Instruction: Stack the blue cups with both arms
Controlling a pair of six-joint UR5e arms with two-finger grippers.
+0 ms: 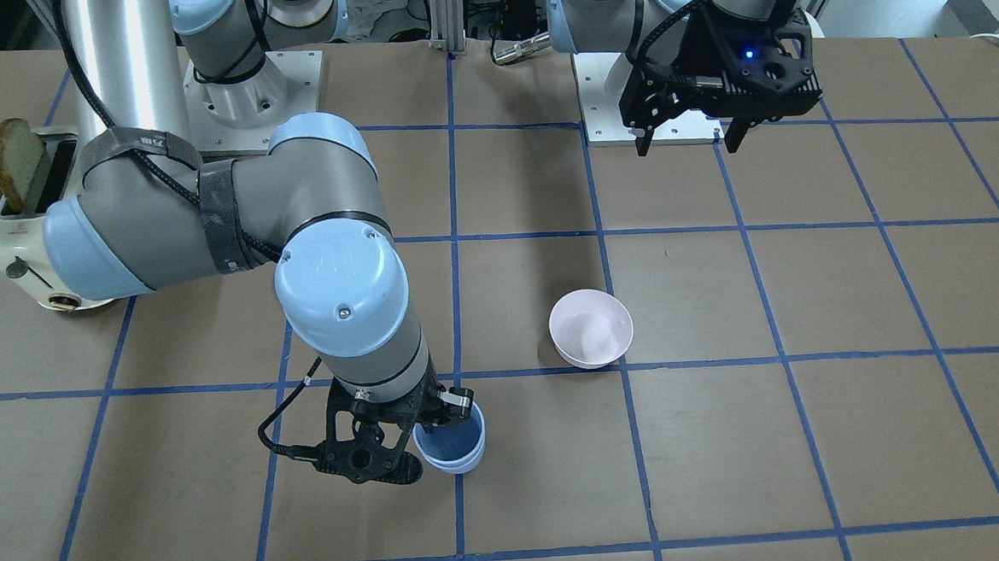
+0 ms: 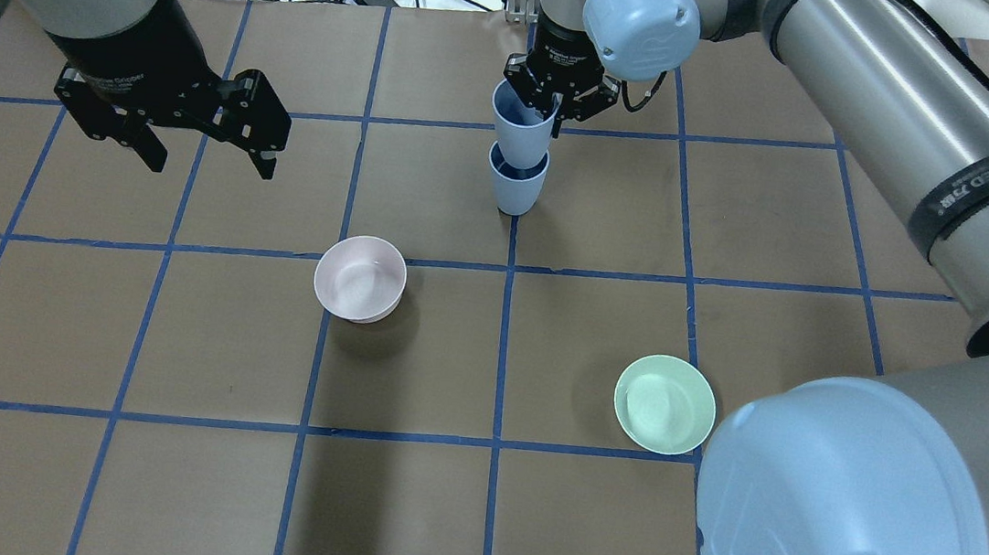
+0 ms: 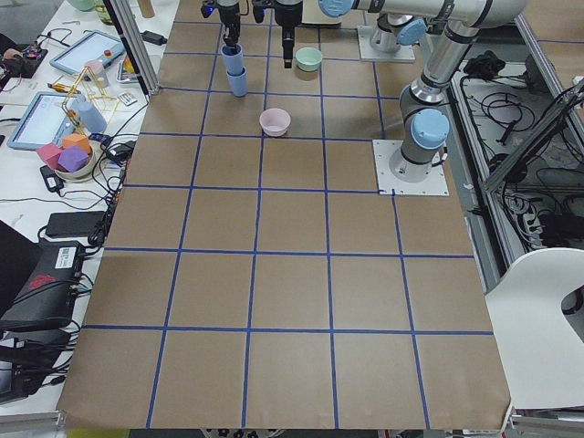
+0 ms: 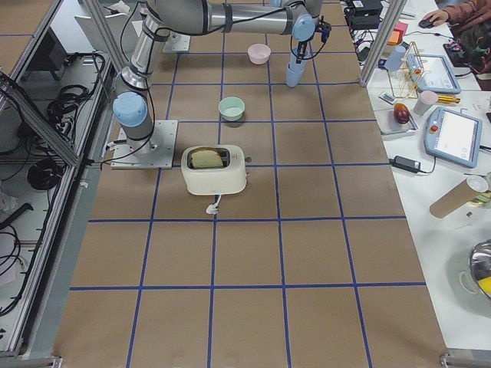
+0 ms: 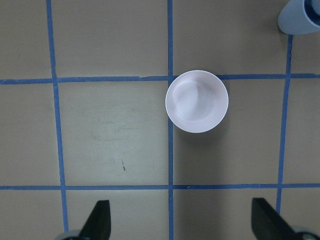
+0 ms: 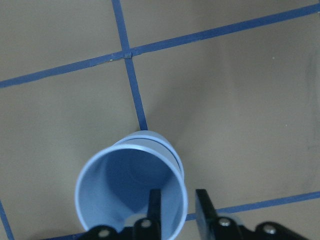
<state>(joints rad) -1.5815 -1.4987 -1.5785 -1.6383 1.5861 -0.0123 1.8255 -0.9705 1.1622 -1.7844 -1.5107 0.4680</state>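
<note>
Upper blue cup (image 2: pixel 519 115), partway inside lower blue cup (image 2: pixel 516 184), top centre overhead. Likely light, stiff, slick; hold by rim wall. Right gripper (image 2: pixel 555 102) opening there; left gripper (image 2: pixel 209 161) spread, empty.

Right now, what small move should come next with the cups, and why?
Probably open the right gripper a little further. It is letting go of the upper cup's rim, and in the overhead view that cup sits only just inside the lower cup, most of it above the rim.
</note>
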